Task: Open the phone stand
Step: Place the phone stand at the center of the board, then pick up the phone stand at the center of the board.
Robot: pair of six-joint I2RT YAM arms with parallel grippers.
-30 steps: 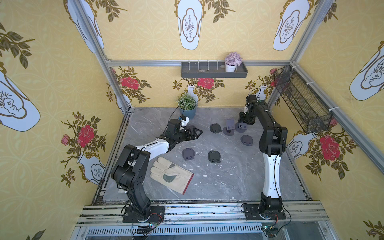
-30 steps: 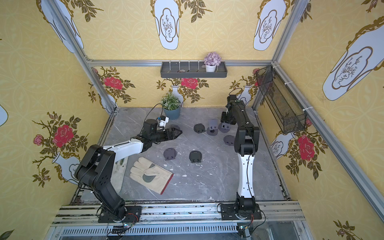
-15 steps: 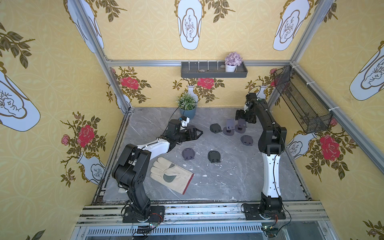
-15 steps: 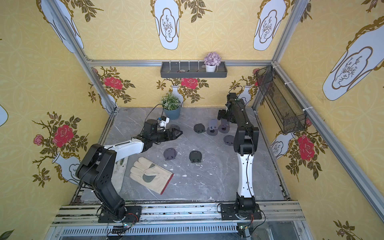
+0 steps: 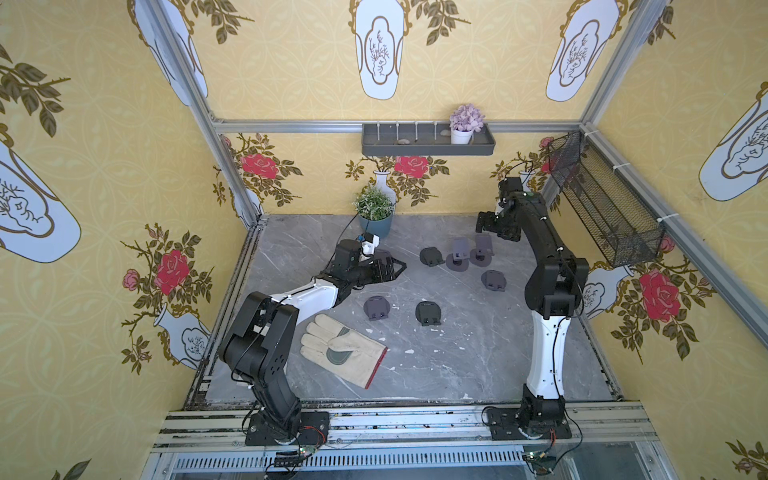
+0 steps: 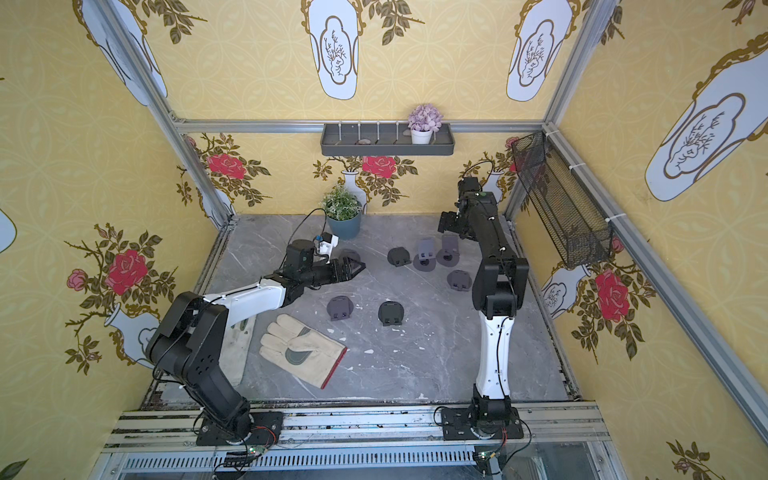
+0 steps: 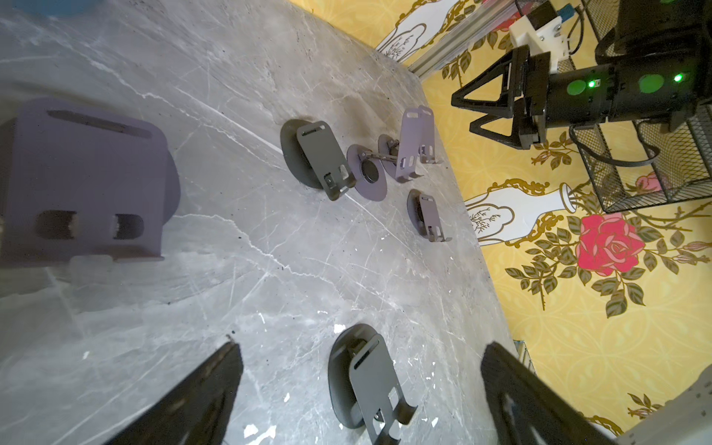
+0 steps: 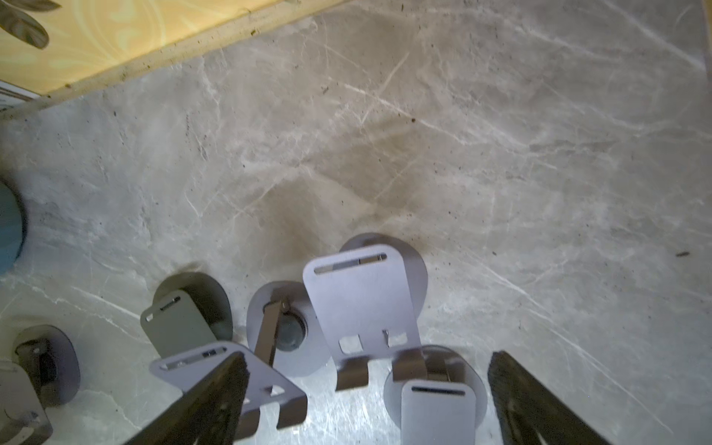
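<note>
In the left wrist view the nearest phone stand (image 7: 88, 181) is blurred. In the right wrist view the picture's edge cuts off the blue pot (image 8: 9, 227).

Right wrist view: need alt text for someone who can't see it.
The open, empty right gripper shows two black fingers either side of a cluster of grey metal phone stands on a grey marble tabletop. The central pale grey phone stand has its slotted plate raised off its round base.

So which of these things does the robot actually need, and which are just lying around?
For the job: dark grey round-based metal phone stands, left gripper, right gripper.

Just lying about: beige leather glove, green plant in a blue pot, black wire basket, grey wall shelf.
</note>
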